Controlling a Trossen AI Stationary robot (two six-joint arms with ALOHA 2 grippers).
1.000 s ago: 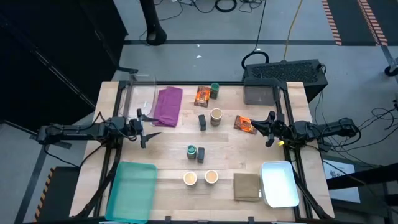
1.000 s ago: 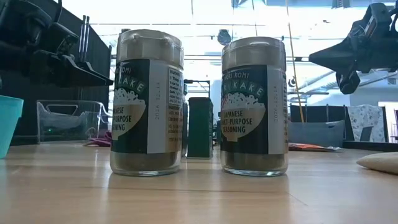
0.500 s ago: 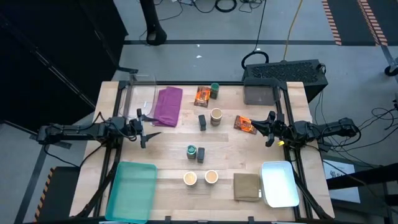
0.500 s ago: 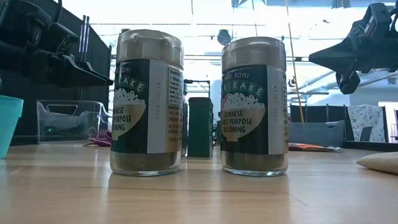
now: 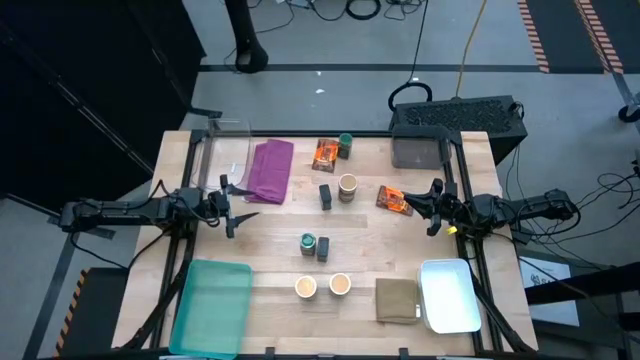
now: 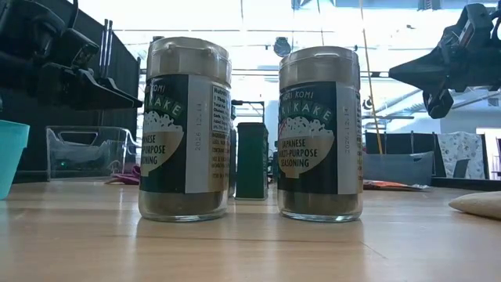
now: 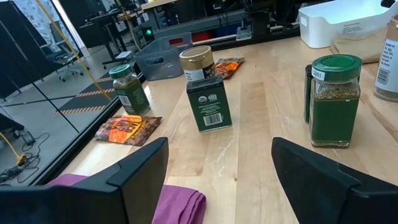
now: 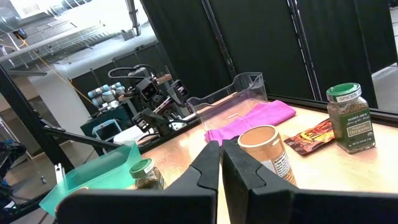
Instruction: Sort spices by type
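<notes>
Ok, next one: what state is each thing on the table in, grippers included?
Left gripper: open, empty, above the table by the purple cloth.
Right gripper: shut, empty, beside an orange packet.
Green-lidded jars: upright, lids on.
Tan-topped cups: upright, closed.
Teal bin: empty.
White bin: empty.

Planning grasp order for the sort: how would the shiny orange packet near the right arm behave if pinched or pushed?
The orange packet lies flat and crinkled, so it is probably floppy and light. Its glossy film may slip. A push would likely slide it rather than tip it.
</notes>
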